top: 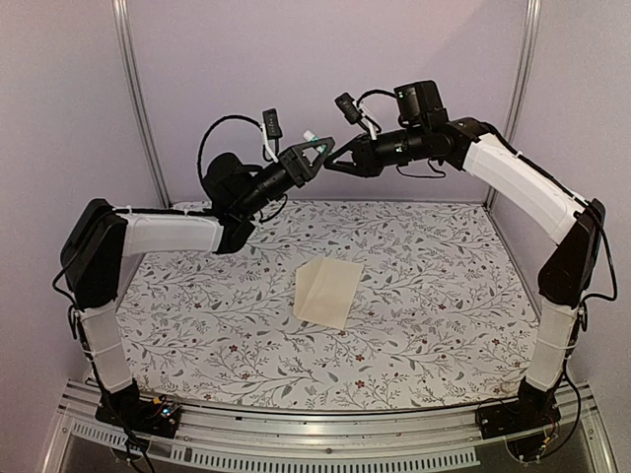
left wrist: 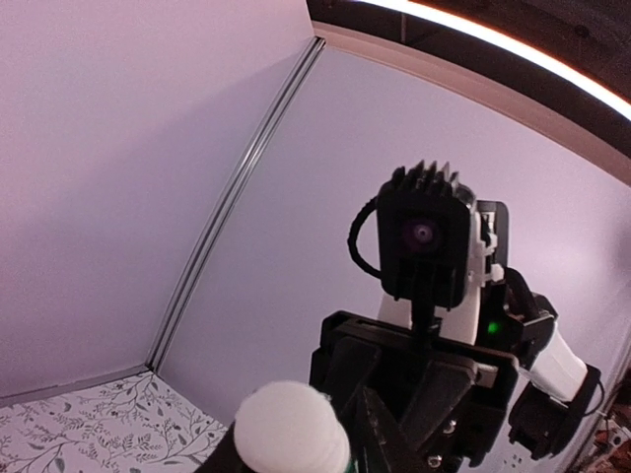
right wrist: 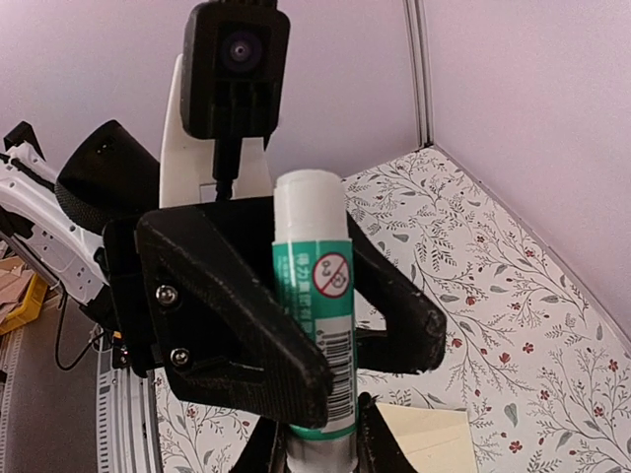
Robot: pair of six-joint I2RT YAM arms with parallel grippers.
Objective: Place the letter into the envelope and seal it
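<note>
1. Overhead, the worktop (top: 197, 315) fills the lower half of the frame. It is covered with a white cloth printed with grey leaves and small red flowers, and pale lilac walls (top: 59, 99) stand around it.
2. From the lower left corner the left arm (top: 168, 232) reaches up and inward. The right arm (top: 523, 182) does the same from the lower right. Their ends meet nose to nose in the upper centre of the overhead frame, high above the far edge of the worktop.
3. Near the middle of that frame the envelope (top: 328, 292) lies flat on the worktop. It is plain cream, turned a little askew, with faint creases along its length, and it sits well apart from both tools. A cream corner of it also shows at the bottom right of the right wrist view.
4. The left tool (top: 317, 153) points toward the right of the overhead frame. In the right wrist view its two black fingers (right wrist: 237, 325) stand on either side of the glue stick (right wrist: 314, 296), partly closed and close against its green label. Whether they press on it cannot be told.
5. The right tool (right wrist: 320, 448) faces it. Its jaws are narrow and clamped on the stick's lower end, at the bottom centre of the right wrist view.
6. The glue stick stands upright in that view, with its white cap (right wrist: 308, 202) on top. The label carries a barcode and a small red prohibition sign. In the left wrist view the cap sits at bottom centre, with the right tool's black body just behind it.
</note>
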